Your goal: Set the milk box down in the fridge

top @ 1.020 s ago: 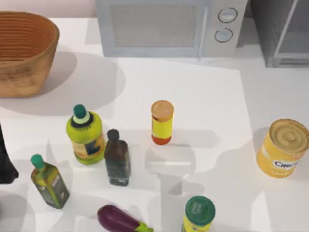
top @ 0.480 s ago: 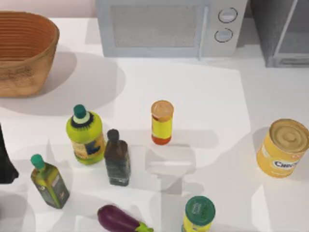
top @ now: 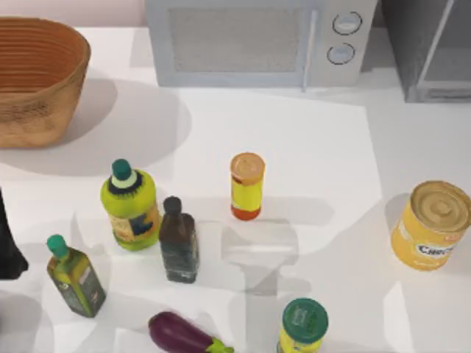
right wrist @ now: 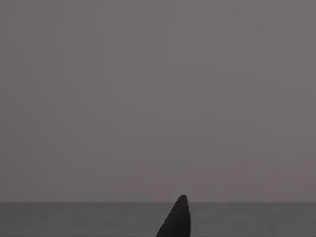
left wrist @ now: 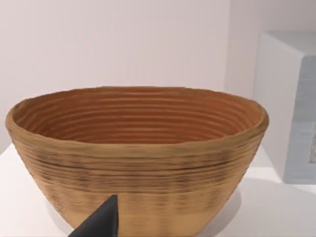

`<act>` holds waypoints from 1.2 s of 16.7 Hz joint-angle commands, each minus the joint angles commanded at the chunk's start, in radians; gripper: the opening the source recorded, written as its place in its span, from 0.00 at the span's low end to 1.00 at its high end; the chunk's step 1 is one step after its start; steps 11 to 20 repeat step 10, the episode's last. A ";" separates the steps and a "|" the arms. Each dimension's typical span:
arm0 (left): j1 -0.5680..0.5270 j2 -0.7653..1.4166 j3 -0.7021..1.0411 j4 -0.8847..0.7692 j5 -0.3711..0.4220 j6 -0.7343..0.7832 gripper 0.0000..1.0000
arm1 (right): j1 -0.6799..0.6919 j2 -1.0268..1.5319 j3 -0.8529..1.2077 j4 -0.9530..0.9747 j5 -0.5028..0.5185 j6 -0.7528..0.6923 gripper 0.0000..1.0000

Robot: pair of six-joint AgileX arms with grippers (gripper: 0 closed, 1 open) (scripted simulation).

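The milk box is out of view. The fridge (top: 430, 51), a dark grey cabinet with a pale grey framed door, stands at the table's back right corner. My left arm (top: 7, 246) is parked at the left edge of the table, and its gripper (left wrist: 101, 223) faces the wicker basket (left wrist: 138, 158). In the right wrist view a dark part of my right gripper (right wrist: 177, 219) stands before a plain dark grey surface with a darker band along its base.
A microwave (top: 250, 40) stands at the back, the wicker basket (top: 37, 77) at back left. Three bottles (top: 131, 206) (top: 179, 241) (top: 75, 278) cluster at front left beside an eggplant (top: 180, 334). An orange-lidded jar (top: 246, 185), a green-lidded jar (top: 303, 327) and a yellow can (top: 433, 224) also stand about.
The faint shadows on the middle of the table have shifted a little. The objects and my left arm have stayed put.
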 joint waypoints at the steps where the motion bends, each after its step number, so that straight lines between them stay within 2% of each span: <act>1: 0.000 0.000 0.000 0.000 0.000 0.000 1.00 | 0.000 0.000 0.000 0.000 0.000 0.000 0.75; 4: 0.000 0.000 0.000 0.000 0.000 0.000 1.00 | 0.000 0.000 0.000 0.000 0.000 0.000 0.98; 5: 0.000 0.000 0.000 0.000 0.000 0.000 1.00 | 0.000 0.000 0.000 0.000 0.000 0.000 1.00; 20: 0.000 0.000 0.000 0.000 0.000 0.000 1.00 | 0.000 0.000 0.000 0.000 0.000 0.000 1.00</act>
